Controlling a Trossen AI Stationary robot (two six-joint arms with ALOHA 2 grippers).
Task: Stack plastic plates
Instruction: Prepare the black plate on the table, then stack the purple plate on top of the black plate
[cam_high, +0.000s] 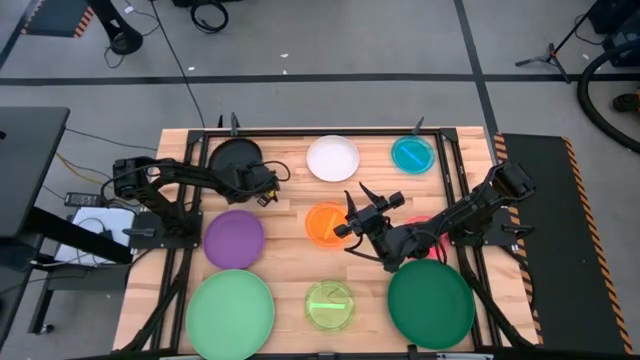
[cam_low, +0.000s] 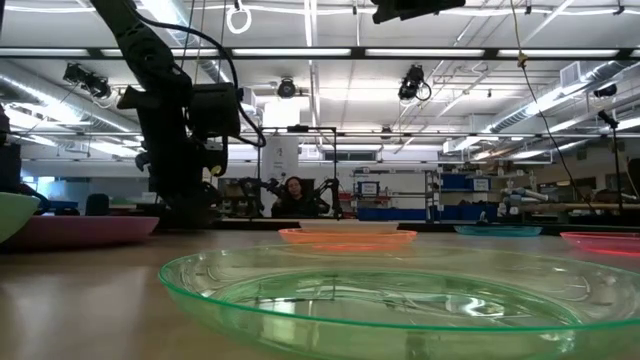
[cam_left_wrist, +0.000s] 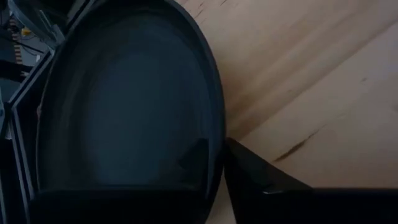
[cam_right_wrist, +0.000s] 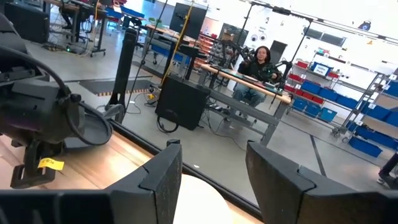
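The black plate (cam_high: 233, 157) lies at the table's far left, and my left gripper (cam_high: 258, 184) is shut on its rim; in the left wrist view the black plate (cam_left_wrist: 124, 106) fills about the left half of the picture. My right gripper (cam_high: 362, 214) hangs open over the table's middle, beside the orange plate (cam_high: 324, 223), with nothing between its fingers (cam_right_wrist: 163, 177). White (cam_high: 333, 158), teal (cam_high: 412, 153), purple (cam_high: 234, 238), light green (cam_high: 230, 312), lime (cam_high: 330, 305) and dark green (cam_high: 430, 303) plates lie flat on the wood. A pink plate (cam_high: 421, 224) is partly hidden under the right arm. My left gripper has the black plate's rim (cam_left_wrist: 217, 140) on the side facing the table's middle. One finger (cam_left_wrist: 194, 160) is inside the plate and the other finger (cam_left_wrist: 255, 177) outside it, slanting down. I cannot tell whether that edge is lifted off the wood.
A dark frame runs along the table's far and side edges (cam_high: 300, 131). Bare wood (cam_high: 285, 215) shows between the black, purple and orange plates. In the low view the lime plate (cam_low: 400, 300) sits close to the camera. A person (cam_right_wrist: 256, 65) sits at a desk beyond the table.
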